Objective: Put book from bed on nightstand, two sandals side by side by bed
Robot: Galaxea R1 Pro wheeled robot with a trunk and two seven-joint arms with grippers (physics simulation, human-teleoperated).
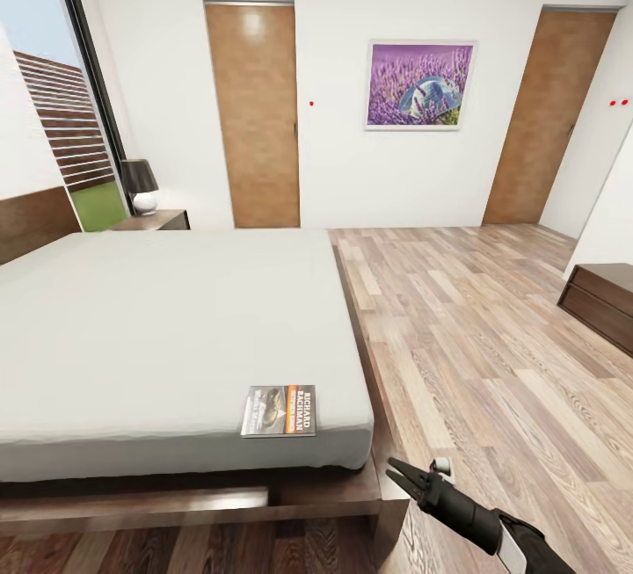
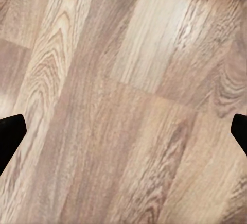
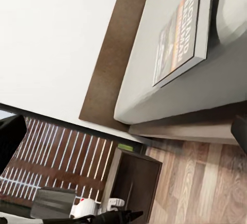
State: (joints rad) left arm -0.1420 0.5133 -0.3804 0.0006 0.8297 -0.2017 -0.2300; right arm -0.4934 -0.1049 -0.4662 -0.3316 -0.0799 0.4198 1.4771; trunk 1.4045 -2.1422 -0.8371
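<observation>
Head view: bed (image 1: 132, 328), grey mattress on a dark wood base, takes up the near left of the room. Book (image 1: 279, 410) lies flat on the mattress at the near right corner, close to the edge, so within easy reach from the floor side. Nightstand (image 1: 158, 221) stands at the far side of the bed by the window, carrying a lamp (image 1: 140, 185). Right pincer (image 1: 411, 477) hangs low just off the bed's near right corner, below and to the right of the book, tips aimed toward the bed, likely set up for an approach to the book; fingers seem slightly parted, nothing between them. Two doors and a purple picture (image 1: 420, 84) on the far wall; a dark cabinet (image 1: 605, 301) at the right edge.

Left wrist view: plank floor (image 2: 123, 100); two dark fingertips (image 2: 10, 134) at opposite edges, so the left pincer is wide apart and empty, pointed down, probably parked.

Right wrist view: book (image 3: 181, 33) on the mattress corner, cover up, ahead of the camera; fingertips (image 3: 10, 139) spread at the frame edges, holding nothing. A second nightstand (image 3: 131, 185) shows beside the bed.
</observation>
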